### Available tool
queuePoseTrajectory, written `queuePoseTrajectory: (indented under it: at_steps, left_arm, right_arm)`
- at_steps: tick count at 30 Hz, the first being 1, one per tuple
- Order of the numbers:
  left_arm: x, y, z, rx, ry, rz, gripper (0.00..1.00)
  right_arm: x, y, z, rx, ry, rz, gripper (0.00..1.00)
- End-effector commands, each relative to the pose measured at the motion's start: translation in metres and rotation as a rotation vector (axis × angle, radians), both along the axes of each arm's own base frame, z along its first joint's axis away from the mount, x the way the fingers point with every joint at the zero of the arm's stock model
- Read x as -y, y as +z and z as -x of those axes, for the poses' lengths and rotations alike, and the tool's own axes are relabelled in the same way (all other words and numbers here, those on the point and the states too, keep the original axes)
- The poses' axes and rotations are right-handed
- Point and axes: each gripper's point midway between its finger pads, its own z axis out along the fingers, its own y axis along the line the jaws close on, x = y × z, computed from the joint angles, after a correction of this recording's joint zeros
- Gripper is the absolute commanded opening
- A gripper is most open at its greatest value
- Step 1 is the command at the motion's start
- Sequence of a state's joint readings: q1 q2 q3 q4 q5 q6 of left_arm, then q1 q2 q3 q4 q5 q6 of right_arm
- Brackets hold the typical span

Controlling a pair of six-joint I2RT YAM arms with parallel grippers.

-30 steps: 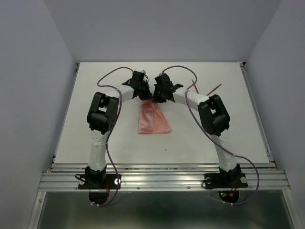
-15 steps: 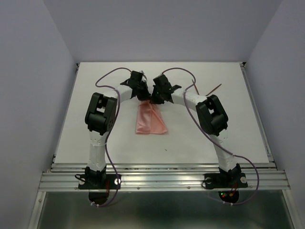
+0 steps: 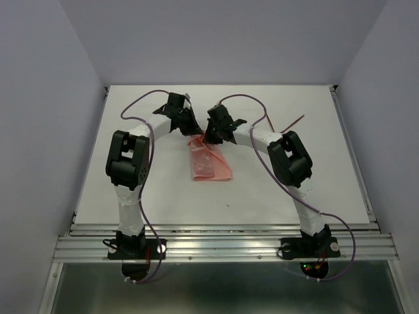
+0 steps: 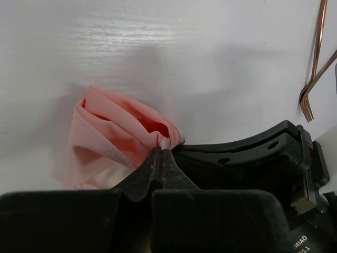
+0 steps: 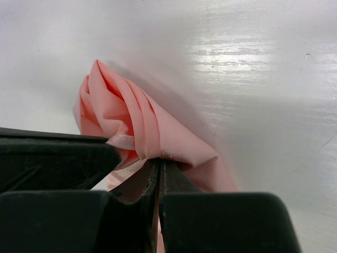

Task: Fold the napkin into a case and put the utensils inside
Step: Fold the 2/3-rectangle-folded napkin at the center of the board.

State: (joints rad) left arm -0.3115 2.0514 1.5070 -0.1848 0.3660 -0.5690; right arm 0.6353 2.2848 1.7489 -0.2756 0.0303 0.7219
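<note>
The salmon-pink napkin [image 3: 208, 161] lies partly folded at the table's middle, its far end lifted and bunched. My left gripper [image 3: 190, 133] is shut on the napkin's far left corner [image 4: 164, 141]. My right gripper [image 3: 207, 138] is shut on its far right corner [image 5: 158, 153]; the two grippers sit close together. The cloth hangs in creased folds in both wrist views [image 4: 113, 134] [image 5: 126, 121]. The utensils, two thin reddish-brown sticks [image 3: 293, 121], lie at the far right; the forked one shows in the left wrist view [image 4: 310, 87].
Purple cables [image 3: 245, 98] loop over both arms. The table's right edge rail [image 3: 353, 157] runs past the utensils. Grey walls enclose the table at back and sides.
Both grippers have shifted left with the napkin's far edge held, the left arm swinging outward. The napkin has been dragged and narrowed, its far end gathered up.
</note>
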Motion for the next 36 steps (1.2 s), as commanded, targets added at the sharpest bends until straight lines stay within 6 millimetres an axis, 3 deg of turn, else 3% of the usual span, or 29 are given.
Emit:
queuePoseTrajectory:
  at_steps: [1, 5, 10, 14, 16, 20, 29, 30, 34, 36]
  left_arm:
    - [-0.004, 0.054, 0.003, 0.115, -0.044, 0.047, 0.0]
    - [-0.003, 0.041, 0.007, 0.082, -0.065, 0.047, 0.0]
    - [-0.002, 0.041, 0.006, 0.092, -0.067, 0.052, 0.16]
    - [0.002, 0.042, 0.002, 0.096, -0.074, 0.063, 0.17]
    - [0.005, 0.04, -0.003, 0.092, -0.078, 0.067, 0.23]
    - [0.014, 0.034, -0.009, 0.069, -0.084, 0.091, 0.26]
    - [0.018, 0.061, -0.018, 0.146, -0.069, 0.11, 0.41]
    - [0.016, 0.06, -0.019, 0.144, -0.061, 0.101, 0.41]
    - [0.002, 0.05, -0.014, 0.133, -0.04, 0.026, 0.0]
    - [-0.003, 0.039, -0.009, 0.108, -0.041, -0.009, 0.0]
  right_arm:
    - [0.041, -0.033, 0.007, -0.041, -0.047, 0.169, 0.01]
    - [0.04, -0.024, 0.005, -0.023, -0.044, 0.164, 0.01]
    - [0.038, -0.014, 0.004, -0.008, -0.038, 0.151, 0.01]
    - [0.034, -0.001, 0.002, 0.011, -0.03, 0.127, 0.01]
    - [0.03, 0.009, 0.002, 0.031, -0.011, 0.106, 0.01]
    - [0.027, 0.023, 0.002, 0.054, 0.009, 0.083, 0.01]
    - [0.029, 0.028, 0.005, 0.058, 0.013, 0.081, 0.01]
    - [0.029, 0.027, 0.005, 0.057, 0.013, 0.082, 0.01]
    - [0.032, 0.038, 0.005, 0.076, 0.002, 0.081, 0.01]
    - [0.033, 0.045, 0.005, 0.091, 0.002, 0.081, 0.01]
